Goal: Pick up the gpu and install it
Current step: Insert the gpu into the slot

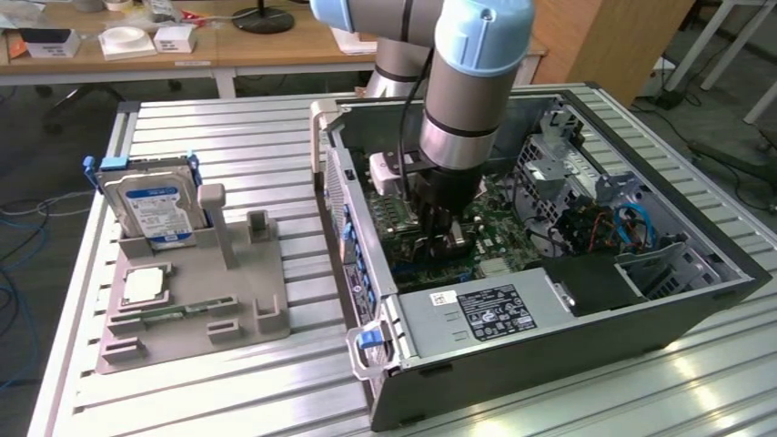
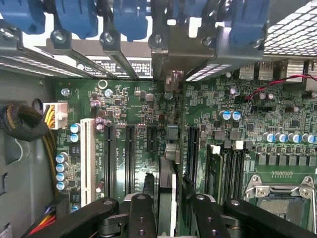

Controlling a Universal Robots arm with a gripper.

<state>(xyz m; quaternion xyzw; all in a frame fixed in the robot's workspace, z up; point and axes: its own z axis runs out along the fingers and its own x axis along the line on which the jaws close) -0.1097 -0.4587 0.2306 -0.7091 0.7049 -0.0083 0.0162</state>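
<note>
i've got the gpu edge-on between my claw's fingers, standing in a board slot inside the case (grip state unclear), so rigid, fragile: hold bare board edges only.

We see the arm reaching straight down, wrist vertical, its black gripper pointing downward; in the wrist view the gripper's two fingers stand slightly apart.

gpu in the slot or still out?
In. The gpu stands edge-on in a motherboard slot, its bracket at the case's rear wall, between the fingers of the gripper. Whether it is fully seated: cannot tell.
</note>
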